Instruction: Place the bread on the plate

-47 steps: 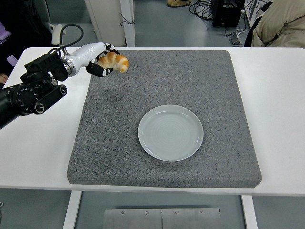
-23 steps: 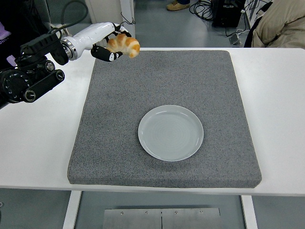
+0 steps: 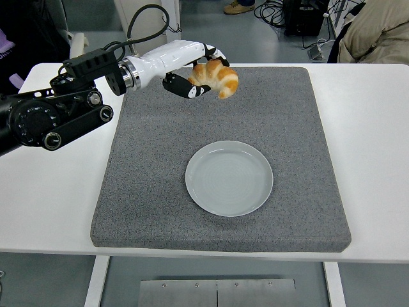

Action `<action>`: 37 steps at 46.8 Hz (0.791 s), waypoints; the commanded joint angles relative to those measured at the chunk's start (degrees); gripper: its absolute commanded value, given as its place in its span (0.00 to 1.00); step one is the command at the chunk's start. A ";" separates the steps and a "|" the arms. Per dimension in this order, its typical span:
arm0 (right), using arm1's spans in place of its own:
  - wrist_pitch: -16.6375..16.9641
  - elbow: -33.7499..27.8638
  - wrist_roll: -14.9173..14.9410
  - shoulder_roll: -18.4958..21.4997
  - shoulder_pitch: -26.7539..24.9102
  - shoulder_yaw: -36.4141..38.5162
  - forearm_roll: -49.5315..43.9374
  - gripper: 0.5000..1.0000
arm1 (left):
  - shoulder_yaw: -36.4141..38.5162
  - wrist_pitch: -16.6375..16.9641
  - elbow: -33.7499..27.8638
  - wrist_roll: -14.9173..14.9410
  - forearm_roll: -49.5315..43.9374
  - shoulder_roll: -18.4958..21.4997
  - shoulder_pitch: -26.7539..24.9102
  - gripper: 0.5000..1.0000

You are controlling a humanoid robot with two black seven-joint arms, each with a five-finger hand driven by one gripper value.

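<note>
Grey mat point(image 3: 160, 185) on white table point(image 3: 377, 128); cables point(image 3: 275, 9) on floor behind; person's beige sleeve point(image 3: 377, 32) top right

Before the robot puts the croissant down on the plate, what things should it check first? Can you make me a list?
1. Is the golden-brown croissant held firmly in the left hand? Ok: the fingers are curled around it.
2. Is the round pale-grey plate empty? Ok: nothing lies on it.
3. Is the croissant above the plate? Not ok: it appears above the far part of the grey speckled mat, short of the plate.
4. Is the way to the plate free? Ok: only bare mat lies between.
5. Is the plate lying flat on the mat? Ok, as far as this view shows.
6. Is the right hand out of the way? Ok: it is not in view.
</note>
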 commanded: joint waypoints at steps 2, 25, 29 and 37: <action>0.05 0.00 0.00 0.00 0.00 0.00 0.00 1.00 | 0.09 0.05 -2.08 0.01 0.89 -0.14 0.17 0.00; -0.03 0.00 0.00 0.00 0.00 0.00 0.00 1.00 | 0.53 0.84 -6.83 -0.17 7.92 -0.67 1.75 0.00; -0.03 0.00 0.00 0.00 0.00 0.00 0.00 1.00 | 0.53 1.72 -7.70 -0.26 8.89 -0.58 2.36 0.00; 0.05 0.00 0.00 0.00 0.00 0.00 0.00 1.00 | 0.62 2.60 -10.17 -0.35 10.73 -0.49 4.12 0.00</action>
